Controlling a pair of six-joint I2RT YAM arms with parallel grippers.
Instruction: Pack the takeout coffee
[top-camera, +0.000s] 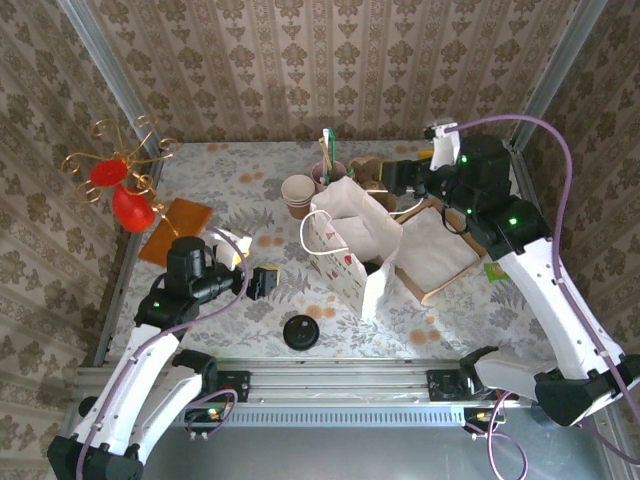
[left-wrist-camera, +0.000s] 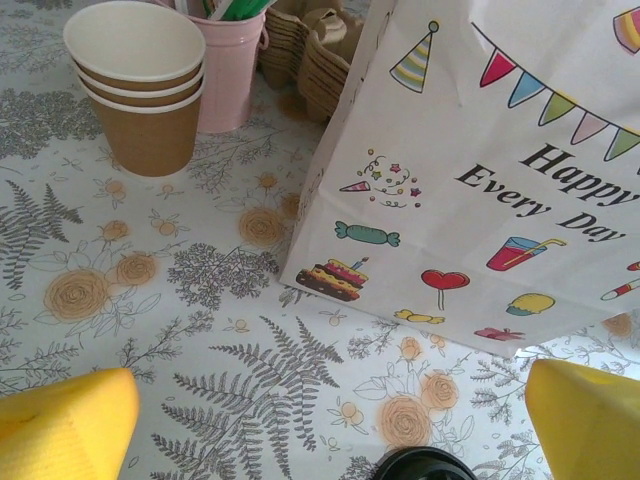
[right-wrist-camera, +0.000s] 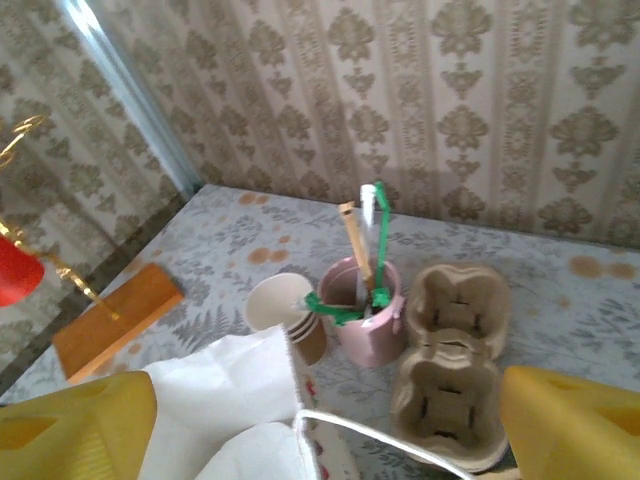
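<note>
Tools both spread: left tool (top-camera: 265, 282) beside white paper bag (top-camera: 350, 245), right tool (top-camera: 395, 178) over its far side.

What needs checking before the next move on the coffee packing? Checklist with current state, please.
1. Right gripper open, holding nothing: ok.
2. Left gripper open, holding nothing: ok.
3. White paper bag standing upright: ok.
4. Takeout coffee inside the bag: cannot tell, the bag's interior is hidden.
5. Right gripper free of the bag's mouth and handles: cannot tell.
6. Stacked lidless cups standing apart from the bag: ok.
</note>
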